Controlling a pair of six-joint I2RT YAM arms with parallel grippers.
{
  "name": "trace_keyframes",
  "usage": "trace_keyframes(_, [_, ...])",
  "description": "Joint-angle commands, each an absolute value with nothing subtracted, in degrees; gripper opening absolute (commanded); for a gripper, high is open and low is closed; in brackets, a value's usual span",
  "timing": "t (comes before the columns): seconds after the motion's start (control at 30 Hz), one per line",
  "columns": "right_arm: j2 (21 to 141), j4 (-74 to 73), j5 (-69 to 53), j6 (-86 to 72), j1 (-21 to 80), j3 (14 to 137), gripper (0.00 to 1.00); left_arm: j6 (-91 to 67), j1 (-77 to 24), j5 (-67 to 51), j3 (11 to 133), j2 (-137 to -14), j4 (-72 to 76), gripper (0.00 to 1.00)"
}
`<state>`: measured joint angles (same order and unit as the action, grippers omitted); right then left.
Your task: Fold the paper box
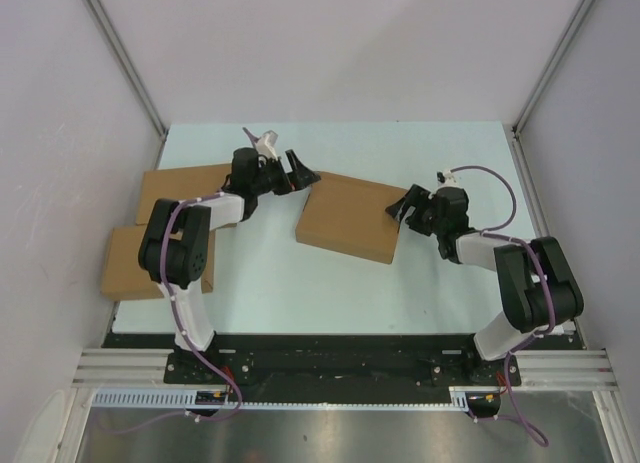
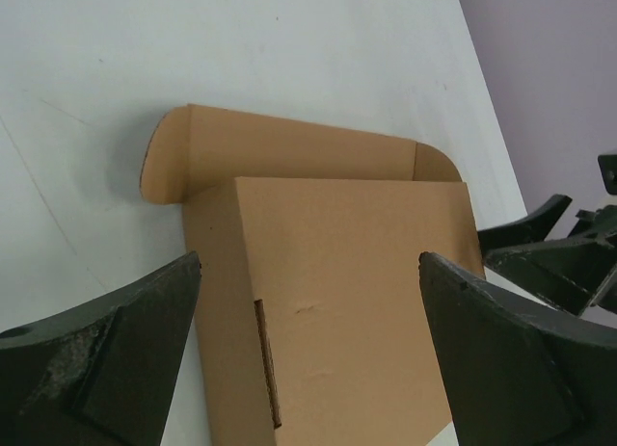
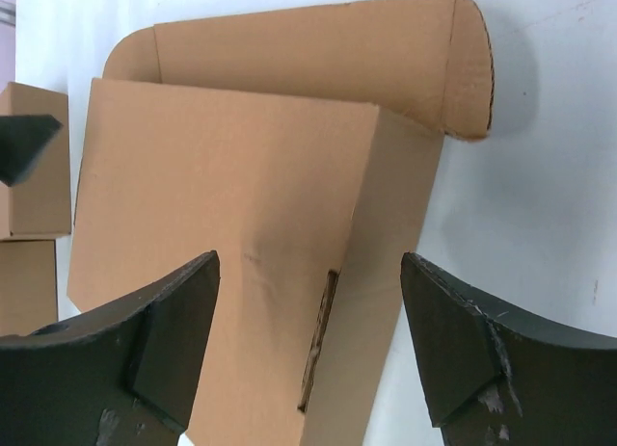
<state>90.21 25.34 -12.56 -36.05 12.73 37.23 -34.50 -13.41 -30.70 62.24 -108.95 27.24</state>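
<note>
Boxes (image 1: 128,271) (two, closed) lie beneath left arm (image 1: 180,245), apart from paper box (image 1: 345,218).

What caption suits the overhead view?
Open left gripper and open right gripper flank the brown cardboard mailer box on the pale table.

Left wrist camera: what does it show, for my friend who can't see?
A brown paper box, folded shut with a rounded flap sticking out behind, lies on a white table. The two dark left fingers stand wide open in front.
</note>
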Motion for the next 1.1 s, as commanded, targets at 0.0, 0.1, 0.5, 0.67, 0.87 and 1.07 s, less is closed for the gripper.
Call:
trace_keyframes(0.0, [92.81,29.01,-14.77,-37.27,11.69,41.57,0.80,-33.22,-13.10,-37.88,69.07,-111.79,22.85,1.00])
trace_keyframes(0.1, [94.65,27.78,-14.50,-36.30,11.60,43.50,0.80,-32.61,-13.27,-39.46,71.36,-113.64,21.98,1.00])
trace_keyframes(0.5, [98.09,22.59,-10.82,-32.52,12.48,45.53,0.74,-24.35,-15.47,-36.75,73.39,-115.75,11.34,1.00])
trace_keyframes(0.67, [98.79,22.41,-9.93,-31.91,13.01,45.53,0.74,-21.54,-15.38,-33.58,73.12,-114.87,7.30,1.00])
trace_keyframes(0.87, [99.67,21.01,-8.97,-29.80,14.67,47.02,0.60,-20.22,-16.78,-35.68,74.71,-117.16,6.06,0.71])
trace_keyframes(1.07, [98.26,19.78,-5.54,-27.69,17.04,47.20,0.43,-17.05,-20.04,-35.60,72.26,-115.32,7.64,0.43])
